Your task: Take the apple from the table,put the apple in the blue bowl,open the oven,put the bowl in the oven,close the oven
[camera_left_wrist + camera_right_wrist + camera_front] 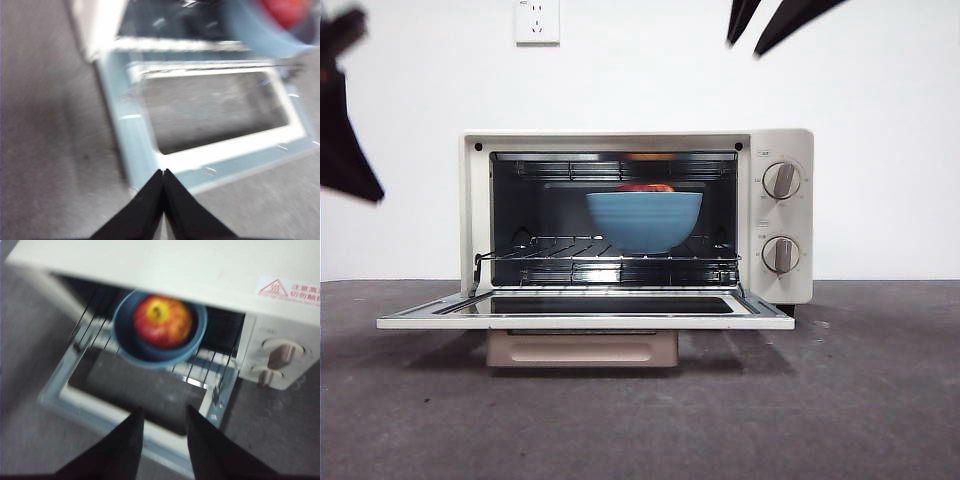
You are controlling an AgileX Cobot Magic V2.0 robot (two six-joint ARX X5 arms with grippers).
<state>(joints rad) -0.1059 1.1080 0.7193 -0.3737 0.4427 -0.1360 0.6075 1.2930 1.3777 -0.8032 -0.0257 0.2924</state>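
Red apple (162, 321) plain from right wrist, front shows sliver.

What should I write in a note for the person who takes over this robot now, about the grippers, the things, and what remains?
Left gripper: shut, empty, above the front edge of the open oven door.
Right gripper: open, empty, above the door, facing the oven.
Apple: inside the blue bowl.
Bowl: on the wire rack inside the oven.
Done: apple in bowl, oven opened, bowl placed in oven.
Left: close the oven door.
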